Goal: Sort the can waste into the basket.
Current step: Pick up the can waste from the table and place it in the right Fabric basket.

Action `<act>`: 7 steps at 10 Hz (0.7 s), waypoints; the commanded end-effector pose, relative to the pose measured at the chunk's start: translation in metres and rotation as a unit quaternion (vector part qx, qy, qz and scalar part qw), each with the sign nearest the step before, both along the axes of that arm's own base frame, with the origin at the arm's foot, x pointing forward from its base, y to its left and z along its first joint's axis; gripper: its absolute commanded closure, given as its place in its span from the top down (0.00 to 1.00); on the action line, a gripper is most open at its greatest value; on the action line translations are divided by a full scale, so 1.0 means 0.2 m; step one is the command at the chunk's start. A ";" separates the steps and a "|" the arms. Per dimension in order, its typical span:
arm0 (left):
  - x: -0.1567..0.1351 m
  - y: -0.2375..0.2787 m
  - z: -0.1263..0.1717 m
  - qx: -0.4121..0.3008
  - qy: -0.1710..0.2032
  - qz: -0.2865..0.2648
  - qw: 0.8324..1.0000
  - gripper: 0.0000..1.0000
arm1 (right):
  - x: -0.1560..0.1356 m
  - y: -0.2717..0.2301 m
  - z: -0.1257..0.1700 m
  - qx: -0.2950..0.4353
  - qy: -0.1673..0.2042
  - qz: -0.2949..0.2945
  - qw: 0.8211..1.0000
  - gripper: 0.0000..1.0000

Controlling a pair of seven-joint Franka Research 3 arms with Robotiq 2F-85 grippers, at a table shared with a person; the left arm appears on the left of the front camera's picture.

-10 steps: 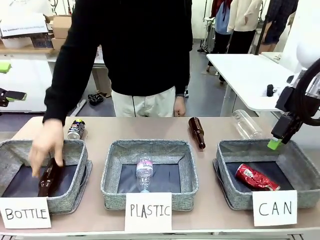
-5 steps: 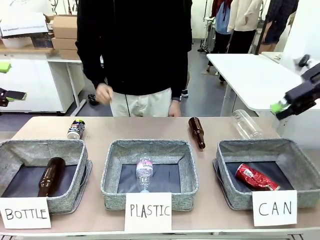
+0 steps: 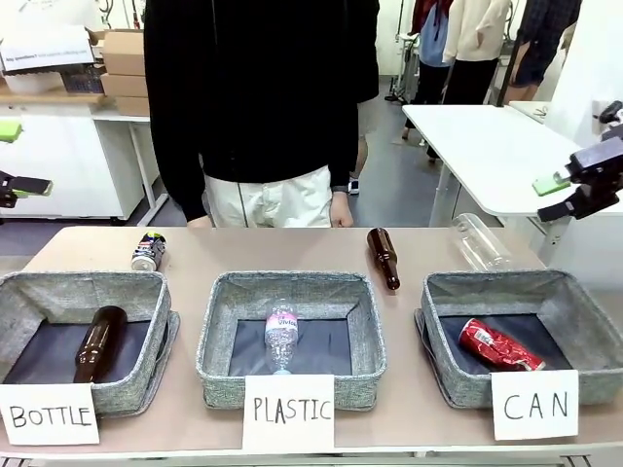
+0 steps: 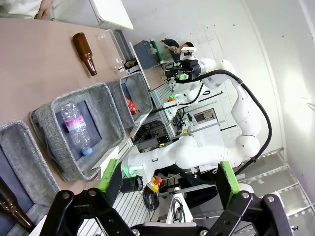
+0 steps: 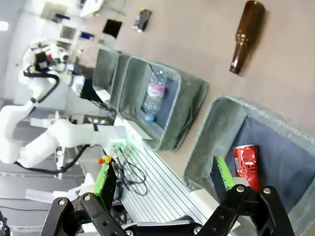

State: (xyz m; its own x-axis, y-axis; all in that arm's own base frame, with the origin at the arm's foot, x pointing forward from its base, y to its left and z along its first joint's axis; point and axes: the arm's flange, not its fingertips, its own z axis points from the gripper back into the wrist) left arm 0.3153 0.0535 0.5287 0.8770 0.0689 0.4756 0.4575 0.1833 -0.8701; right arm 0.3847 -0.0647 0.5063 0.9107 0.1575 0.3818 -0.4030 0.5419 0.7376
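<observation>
In the front view, the red dented metal drink can with white print [image 3: 499, 346] lies on its side on the dark bottom of the shallow grey woven-fabric basket [image 3: 496, 282] at the lower right of the frame. A white handwritten "CAN" label [image 3: 534, 404] stands in front of that basket. The black and silver dented drink can [image 3: 148, 251] sits on the tan desk [image 3: 292, 248] at the middle left. It is just behind the far wall of the grey basket labelled "BOTTLE" [image 3: 131, 389], outside every basket and well apart from the CAN basket.

The robot's right hand [image 3: 557, 197] hangs in the air at the upper right edge of the frame, above and beyond the CAN basket. Its two fingers are spread with nothing between them. In the right wrist view its green pads [image 5: 105, 179] rise wide apart from the bottom edge, and the red can shows past them inside its basket at the lower right. In the left wrist view the left hand [image 4: 168, 178] is likewise wide and empty, looking along the row of baskets from above.

A brown glass bottle [image 3: 384, 257] lies on the desk right of centre, behind the gap between the middle and right baskets. A large clear plastic bottle [image 3: 480, 241] lies just behind the CAN basket. A second brown bottle [image 3: 97, 342] lies in the BOTTLE basket. A small clear plastic bottle with a pink band [image 3: 281, 336] lies in the middle basket labelled "PLASTIC" [image 3: 362, 321]. A person in a black top [image 3: 263, 88] stands at the far edge of the desk, arms hanging down.
</observation>
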 end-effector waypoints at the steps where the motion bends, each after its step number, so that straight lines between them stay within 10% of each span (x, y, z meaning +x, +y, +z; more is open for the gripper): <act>1: 0.00 0.00 0.01 -0.010 -0.013 -0.003 1.000 1.00 | 0.00 -0.02 0.01 -0.016 -0.016 0.005 1.000 1.00; 7: 0.00 0.00 0.01 -0.010 -0.013 -0.003 1.000 1.00 | 0.00 -0.02 0.01 -0.016 -0.016 0.005 1.000 1.00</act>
